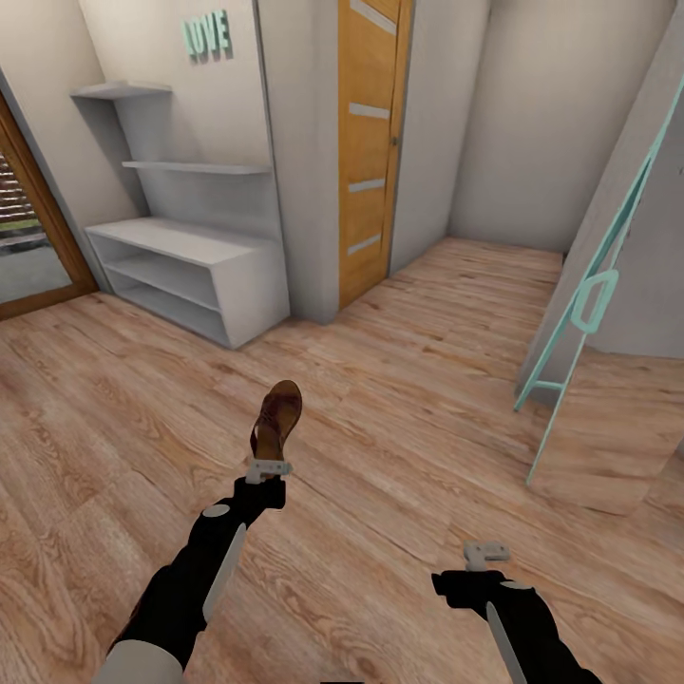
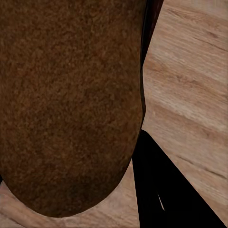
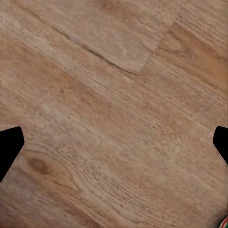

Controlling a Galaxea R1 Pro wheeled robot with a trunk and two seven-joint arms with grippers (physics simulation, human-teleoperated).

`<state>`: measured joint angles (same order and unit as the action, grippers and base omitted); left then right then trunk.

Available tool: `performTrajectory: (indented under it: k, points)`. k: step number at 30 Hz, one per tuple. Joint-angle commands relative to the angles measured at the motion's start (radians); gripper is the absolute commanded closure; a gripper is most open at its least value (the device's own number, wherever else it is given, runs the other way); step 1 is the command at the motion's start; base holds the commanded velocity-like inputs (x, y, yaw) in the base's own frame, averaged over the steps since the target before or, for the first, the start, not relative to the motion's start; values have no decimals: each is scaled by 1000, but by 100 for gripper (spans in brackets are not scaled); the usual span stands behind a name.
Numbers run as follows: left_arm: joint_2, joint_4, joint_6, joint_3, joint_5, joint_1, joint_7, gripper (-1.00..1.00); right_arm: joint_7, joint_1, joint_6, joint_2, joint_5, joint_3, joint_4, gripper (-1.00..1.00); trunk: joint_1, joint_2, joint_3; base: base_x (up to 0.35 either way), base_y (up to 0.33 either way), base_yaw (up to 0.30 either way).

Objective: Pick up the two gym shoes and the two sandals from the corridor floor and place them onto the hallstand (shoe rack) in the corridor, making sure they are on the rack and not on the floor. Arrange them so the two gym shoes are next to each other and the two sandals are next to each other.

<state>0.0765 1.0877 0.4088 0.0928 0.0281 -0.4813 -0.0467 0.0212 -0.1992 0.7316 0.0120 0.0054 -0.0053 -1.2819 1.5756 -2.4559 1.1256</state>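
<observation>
My left gripper (image 1: 268, 469) is shut on a dark brown sandal (image 1: 277, 418) with a tan insole, holding it by one end above the wooden floor. The sandal's brown surface (image 2: 71, 104) is close up in the left wrist view, beside a black finger (image 2: 175, 194). Low at the right, my right gripper (image 1: 485, 553) is open and empty over bare floor, its fingers (image 3: 9, 147) wide apart. A low white rack (image 1: 180, 271) with a flat top over two open shelves stands against the far left wall. The edge of what looks like a gym shoe shows at the bottom right corner of the right wrist view; the other gym shoe and the other sandal are out of view.
White floating shelves (image 1: 195, 168) and teal "LOVE" letters (image 1: 208, 36) hang above the rack. An orange wooden door (image 1: 369, 142) is straight ahead. A teal-framed mirror (image 1: 589, 304) leans at the right. A glazed door (image 1: 28, 237) is at the far left. Wooden floor (image 1: 408, 380) spreads between.
</observation>
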Motion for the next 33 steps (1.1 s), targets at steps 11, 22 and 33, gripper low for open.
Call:
performTrajectory:
  k: [11,22,33]
  points:
    - [0,1,6,-1,0,0,-4,100,-2,0,5,0,1,-5,-1,-100,0,0,1,338,0,0]
    - [0,1,5,1,1,0,-4,100,-3,0,5,0,-2,-5,-1,-100,0,0,1,342,0,0]
    - [0,1,5,1,1,0,-5,100,3,0,5,0,-2,-4,-1,-100,0,0,-5,342,0,-112]
